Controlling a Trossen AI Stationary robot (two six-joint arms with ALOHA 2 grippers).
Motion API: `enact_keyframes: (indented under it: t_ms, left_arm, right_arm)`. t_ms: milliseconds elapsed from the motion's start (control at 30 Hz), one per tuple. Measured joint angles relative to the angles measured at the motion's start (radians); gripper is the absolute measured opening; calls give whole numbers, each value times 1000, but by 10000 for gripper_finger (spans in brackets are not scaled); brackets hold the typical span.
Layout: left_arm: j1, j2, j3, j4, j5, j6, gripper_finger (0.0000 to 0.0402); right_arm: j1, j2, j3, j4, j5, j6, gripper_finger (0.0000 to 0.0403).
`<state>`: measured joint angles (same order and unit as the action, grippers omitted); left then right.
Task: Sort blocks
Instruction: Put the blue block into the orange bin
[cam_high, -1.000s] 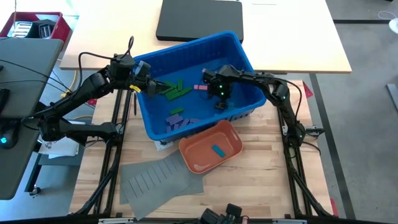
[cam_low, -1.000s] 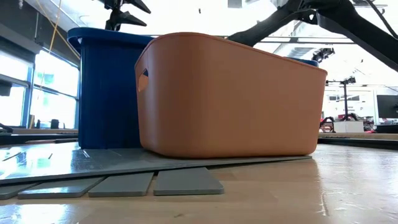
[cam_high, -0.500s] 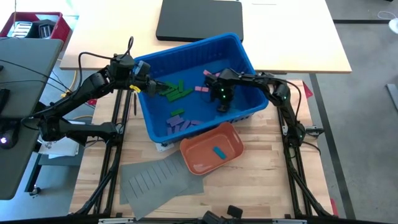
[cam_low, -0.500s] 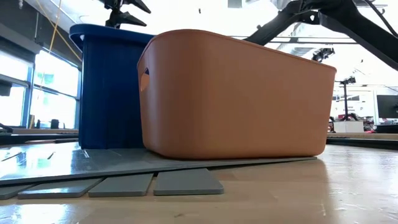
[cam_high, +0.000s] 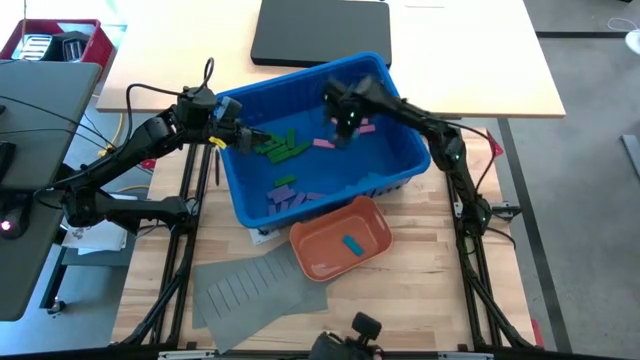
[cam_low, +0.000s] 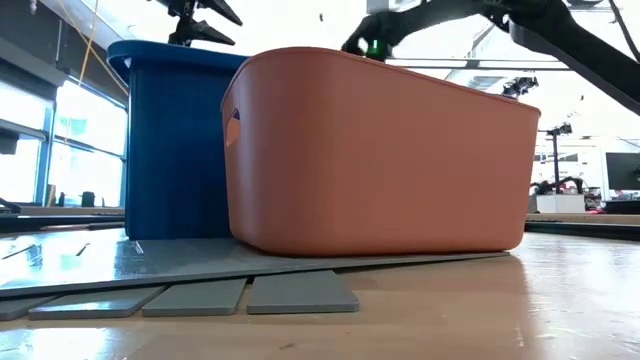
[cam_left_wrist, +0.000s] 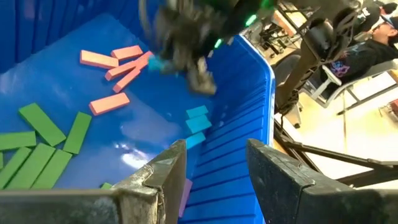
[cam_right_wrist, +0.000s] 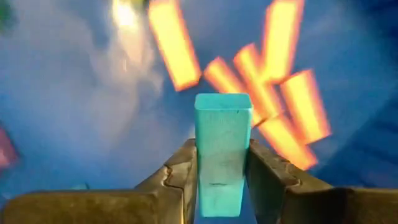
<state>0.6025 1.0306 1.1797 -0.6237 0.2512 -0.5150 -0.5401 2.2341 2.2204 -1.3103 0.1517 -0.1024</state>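
My right gripper (cam_right_wrist: 222, 165) is clamped on one teal block (cam_right_wrist: 222, 149), standing upright between my fingers (cam_right_wrist: 177, 171). Beyond my fingertips lie pink blocks (cam_right_wrist: 273, 106) on the blue bin (cam_high: 395, 90) floor. My left gripper (cam_left_wrist: 214, 165) waits at the bin's other wall, fingers apart (holding nothing), green blocks (cam_left_wrist: 40, 146) just ahead, more teal blocks (cam_left_wrist: 198, 119) farther on.

The blue bin (cam_high: 392, 85) is open at the top. The right gripper (cam_high: 345, 118), clamped on a teal block (cam_right_wrist: 222, 146), hangs above its far half over bare floor beside pink blocks (cam_high: 322, 143). The left gripper (cam_high: 243, 139) sits at the bin's left wall over green blocks (cam_high: 283, 147). The orange-red tray (cam_high: 325, 262) presses against the bin's near wall, with 1 teal block (cam_high: 351, 242) inside.
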Motion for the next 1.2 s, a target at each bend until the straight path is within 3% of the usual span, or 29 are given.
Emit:
enact_keyframes:
  t_ms: [100, 233, 400, 633, 733, 967, 1200]
  left_arm:
    - [0, 0, 0, 0, -1, 37, 158]
    - [3, -1, 1, -10, 4, 91, 158]
    - [7, -4, 2, -12, 6, 136, 158]
    - [7, -4, 2, -10, 6, 190, 158]
    - [7, -4, 3, -10, 6, 196, 158]
    - [7, -4, 3, -17, 7, 196, 158]
    - [7, -4, 3, -37, 24, 204, 158]
  right_arm:
    - [12, -17, 139, -15, 1, 69, 96]
    - [40, -209, 7, 117, -117, 252, 96]
    - [128, -356, -19, 122, -154, 399, 96]
    - [308, -433, -18, 210, -445, 533, 96]
    - [402, -427, -39, 213, -502, 578, 96]
    - [548, -470, -302, 181, -511, 703, 96]
    - [610, -607, -698, 426, -495, 899, 96]
